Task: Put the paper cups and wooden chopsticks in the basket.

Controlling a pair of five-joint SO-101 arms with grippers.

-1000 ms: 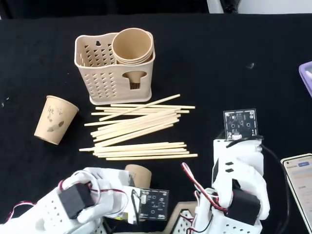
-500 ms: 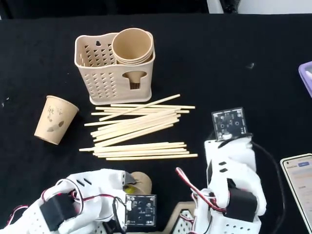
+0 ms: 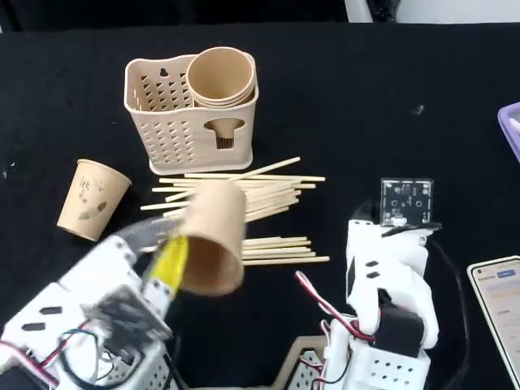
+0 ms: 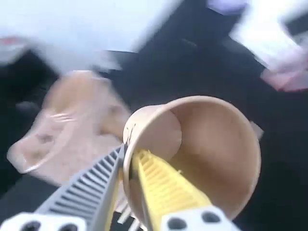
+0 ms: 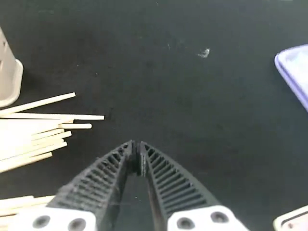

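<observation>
My left gripper [image 3: 175, 252] is shut on the rim of a brown paper cup [image 3: 213, 237], held in the air over the pile of wooden chopsticks [image 3: 244, 213]; in the left wrist view the cup [image 4: 207, 149] has one finger inside and one outside its wall. The beige basket [image 3: 175, 130] stands at the back with a stack of paper cups [image 3: 221, 77] in its right half. Another paper cup [image 3: 92, 199] lies on its side at the left. My right gripper [image 5: 137, 156] is shut and empty, low over the black table near the chopstick ends [image 5: 53, 126].
A phone [image 3: 497, 305] lies at the right edge and a purple object [image 3: 511, 126] sits at the far right. The black table behind and right of the basket is open ground.
The left arm has swung up and forward from the table's front edge, lifting the brown cup over the chopsticks. The right arm shifted slightly.
</observation>
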